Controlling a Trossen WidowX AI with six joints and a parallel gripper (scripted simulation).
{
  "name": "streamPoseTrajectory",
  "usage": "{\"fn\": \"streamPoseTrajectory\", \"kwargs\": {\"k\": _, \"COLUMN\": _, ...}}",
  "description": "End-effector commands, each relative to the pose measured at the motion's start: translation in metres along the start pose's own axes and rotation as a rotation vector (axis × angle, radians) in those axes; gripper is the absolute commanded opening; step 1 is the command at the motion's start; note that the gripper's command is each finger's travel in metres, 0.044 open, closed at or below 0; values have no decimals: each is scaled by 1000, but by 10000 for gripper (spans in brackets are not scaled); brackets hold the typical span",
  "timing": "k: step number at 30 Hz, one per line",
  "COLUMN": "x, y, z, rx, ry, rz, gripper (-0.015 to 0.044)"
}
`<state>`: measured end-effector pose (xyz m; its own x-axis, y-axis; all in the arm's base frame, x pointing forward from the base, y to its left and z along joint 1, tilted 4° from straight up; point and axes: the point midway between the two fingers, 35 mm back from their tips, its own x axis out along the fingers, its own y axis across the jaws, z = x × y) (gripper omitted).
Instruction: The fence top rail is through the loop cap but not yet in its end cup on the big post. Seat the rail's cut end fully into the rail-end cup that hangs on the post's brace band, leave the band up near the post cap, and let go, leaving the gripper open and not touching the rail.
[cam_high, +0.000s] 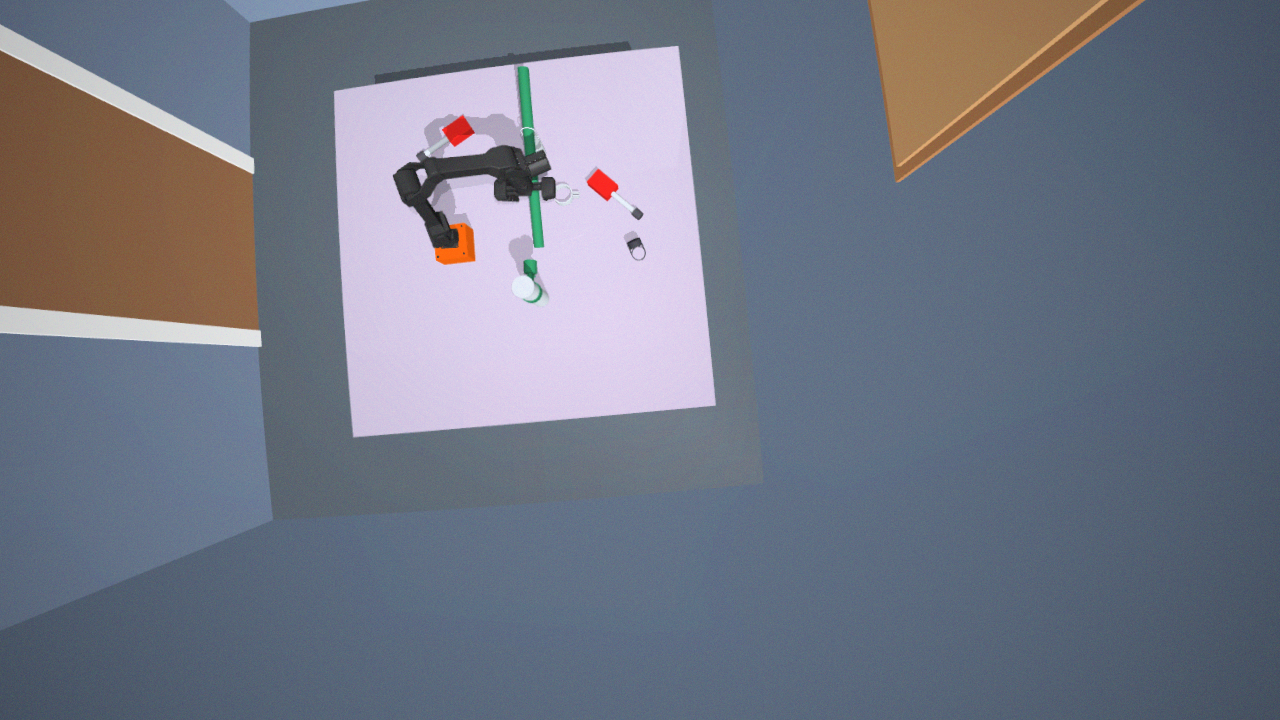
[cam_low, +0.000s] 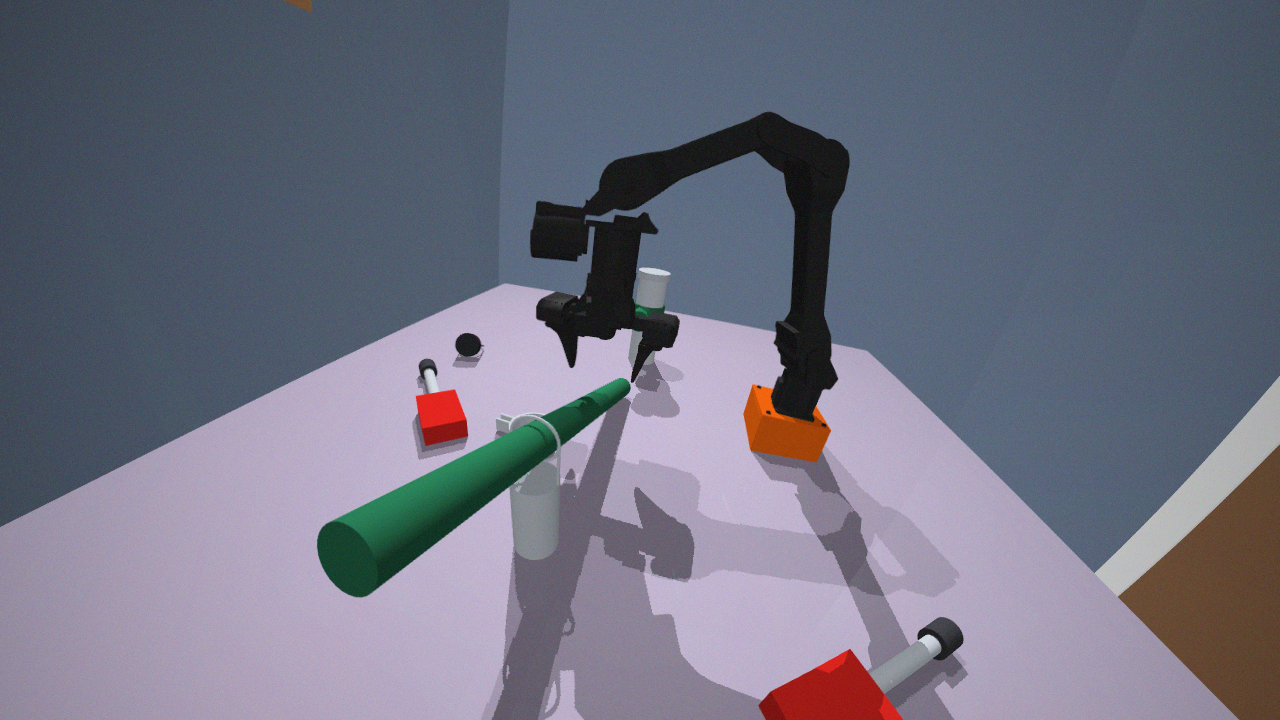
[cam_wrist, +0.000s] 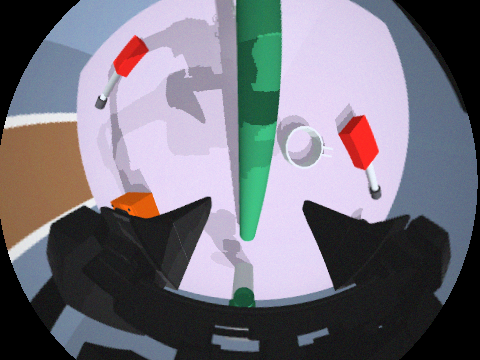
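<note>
The green top rail passes through the loop cap on the short post. Its cut end stops short of the green end cup, with a gap between them. The cup hangs on the brace band, high on the big post, just under its white cap. My gripper is open and empty. It hangs above the rail near the cut end, with one finger to each side. The fingers partly hide the big post in the exterior view.
A loose white ring lies right of the rail. One red-headed mallet lies left of the rail, another mallet right. A small black-and-white clamp lies beyond it. The arm stands on an orange base.
</note>
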<state>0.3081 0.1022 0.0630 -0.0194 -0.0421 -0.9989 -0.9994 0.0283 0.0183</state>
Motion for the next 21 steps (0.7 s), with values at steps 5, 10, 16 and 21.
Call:
{"fn": "streamPoseTrajectory", "kwargs": {"k": 5, "x": 13, "y": 0, "z": 0, "rx": -6, "ry": -3, "rz": 1, "gripper": 440}}
{"fn": "streamPoseTrajectory", "kwargs": {"k": 10, "x": 20, "y": 0, "z": 1, "rx": -6, "ry": -2, "rz": 1, "gripper": 440}}
{"fn": "streamPoseTrajectory", "kwargs": {"k": 16, "x": 30, "y": -1, "z": 1, "rx": -6, "ry": -2, "rz": 1, "gripper": 440}}
{"fn": "streamPoseTrajectory", "kwargs": {"k": 21, "x": 38, "y": -1, "z": 1, "rx": -6, "ry": -2, "rz": 1, "gripper": 440}}
